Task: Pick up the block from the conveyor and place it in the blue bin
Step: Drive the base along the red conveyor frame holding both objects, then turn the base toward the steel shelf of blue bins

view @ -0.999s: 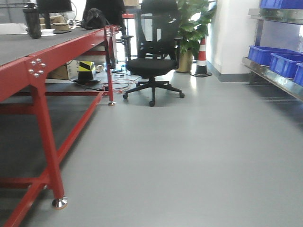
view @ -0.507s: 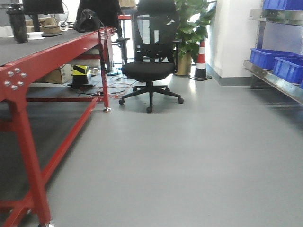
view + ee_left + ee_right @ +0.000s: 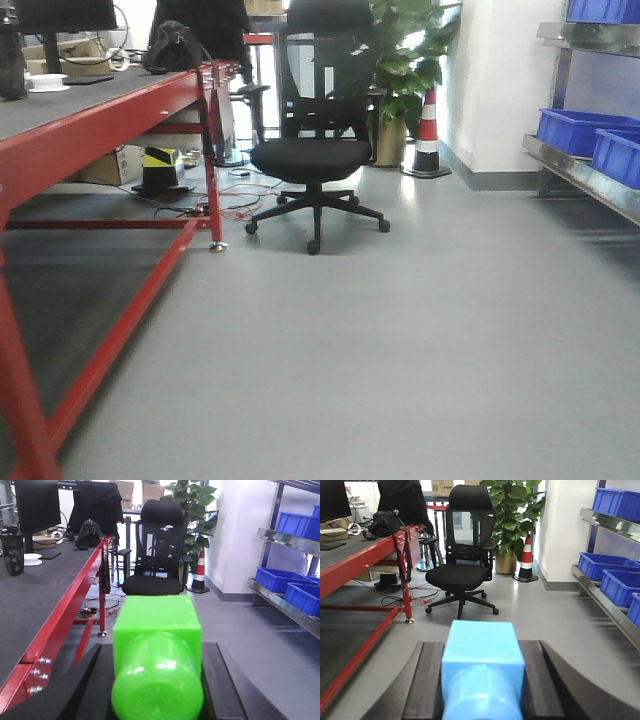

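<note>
In the right wrist view my right gripper point(image 3: 482, 646) is shut on the light blue block point(image 3: 482, 680), its black pads pressed to both sides. In the left wrist view my left gripper point(image 3: 157, 650) is shut on a bright green block point(image 3: 156, 625) with a rounded near end. The conveyor point(image 3: 60, 108), a dark grey belt in a red frame, runs along the left, and also shows as the conveyor point(image 3: 45, 590) in the left wrist view. Blue bins point(image 3: 582, 130) sit on a metal shelf at the right, seen too as blue bins point(image 3: 602, 565). Neither gripper shows in the front view.
A black office chair point(image 3: 312, 160) stands ahead on the grey floor, with a potted plant point(image 3: 400, 60) and a striped traffic cone point(image 3: 428, 130) behind it. Cables point(image 3: 235, 195) lie by the conveyor's leg. A dark bottle point(image 3: 12, 550), a monitor and a black bag rest on the belt.
The front view has moved forward: the conveyor's near red leg has slid towards the left edge and the chair stands a little closer and slightly further left.
</note>
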